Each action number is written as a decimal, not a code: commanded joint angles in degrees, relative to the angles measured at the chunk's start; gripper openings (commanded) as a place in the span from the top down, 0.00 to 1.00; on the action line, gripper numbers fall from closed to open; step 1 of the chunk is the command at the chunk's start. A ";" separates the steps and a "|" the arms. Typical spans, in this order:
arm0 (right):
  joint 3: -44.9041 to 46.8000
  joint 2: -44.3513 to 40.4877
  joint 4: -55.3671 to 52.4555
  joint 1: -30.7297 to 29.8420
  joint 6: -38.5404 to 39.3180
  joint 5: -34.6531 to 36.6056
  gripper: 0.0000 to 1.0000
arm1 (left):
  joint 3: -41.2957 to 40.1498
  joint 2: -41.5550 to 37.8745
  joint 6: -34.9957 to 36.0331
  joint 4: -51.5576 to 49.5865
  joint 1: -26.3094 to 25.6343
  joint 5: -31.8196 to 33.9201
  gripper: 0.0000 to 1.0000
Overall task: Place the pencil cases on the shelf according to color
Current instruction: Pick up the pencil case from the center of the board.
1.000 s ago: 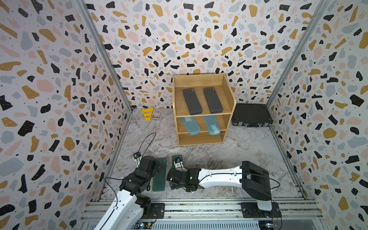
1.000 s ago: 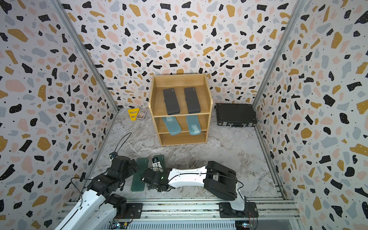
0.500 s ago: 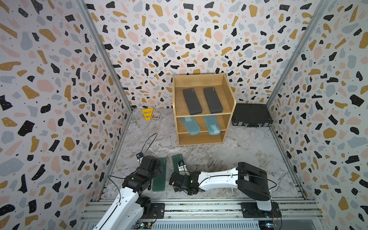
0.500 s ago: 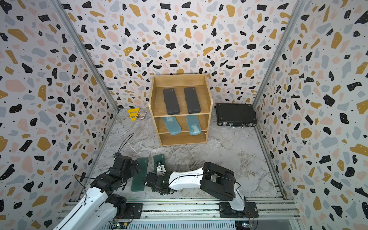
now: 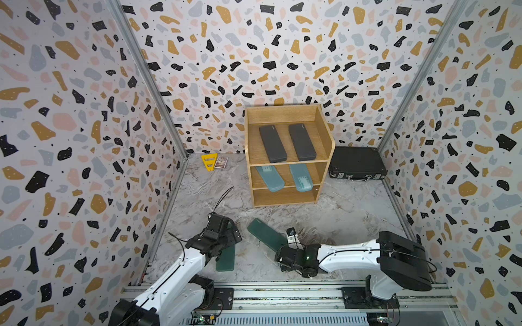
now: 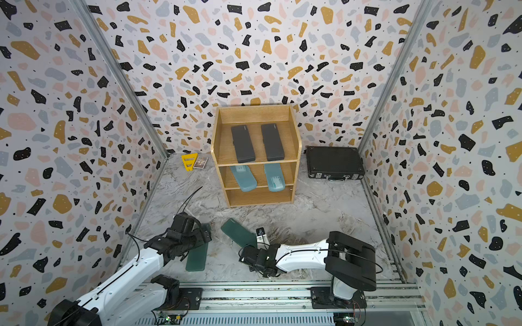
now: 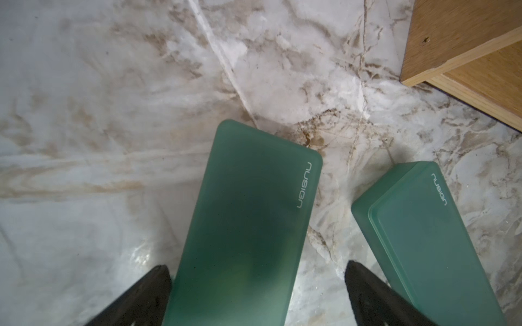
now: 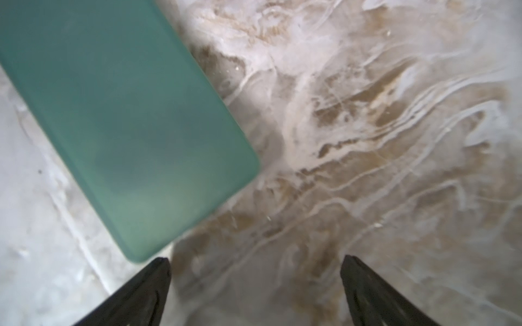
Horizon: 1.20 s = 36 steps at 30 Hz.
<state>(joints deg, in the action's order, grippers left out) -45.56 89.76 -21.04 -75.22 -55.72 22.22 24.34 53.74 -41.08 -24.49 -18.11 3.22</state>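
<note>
Marbled tabletop [image 7: 84,84], green pencil cases [image 7: 243,220] marked "nusign", left tool [image 7: 257,265] spread astride one, right tool [image 8: 255,258] spread

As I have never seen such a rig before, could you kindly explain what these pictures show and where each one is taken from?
Two white robot arms stand at the near edge of a marble-patterned table. Two pictures look down from overhead; two come from cameras on the wrists. At the back stands a light-brown wooden shelf, with two dark grey flat pencil cases on its top tier and two translucent light blue ones on the middle. Two dark green cases lie on the table: the left hand straddles one, open; the other lies beside the open right hand. Nothing is held. A black briefcase sits beside the shelf.
</note>
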 commanded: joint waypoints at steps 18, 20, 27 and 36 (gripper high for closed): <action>-15.41 6.78 -6.48 5.24 30.92 -11.81 0.00 | 3.54 -12.04 -1.52 -7.95 -2.29 7.68 0.00; -16.03 8.40 -6.17 6.06 32.02 -12.30 0.00 | 3.24 -12.42 -1.47 -8.21 -2.30 7.50 0.00; -17.20 12.15 -7.33 7.02 34.43 -9.61 0.00 | 3.16 -12.33 -1.19 -8.14 -2.26 6.88 0.00; -18.19 12.29 -11.06 7.28 36.19 -4.39 0.00 | 3.70 -12.42 -0.35 -7.79 -2.23 5.51 0.00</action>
<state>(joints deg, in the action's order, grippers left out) -62.94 102.80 -27.42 -68.20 -20.95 15.31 26.85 41.58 -42.46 -32.58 -20.32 9.30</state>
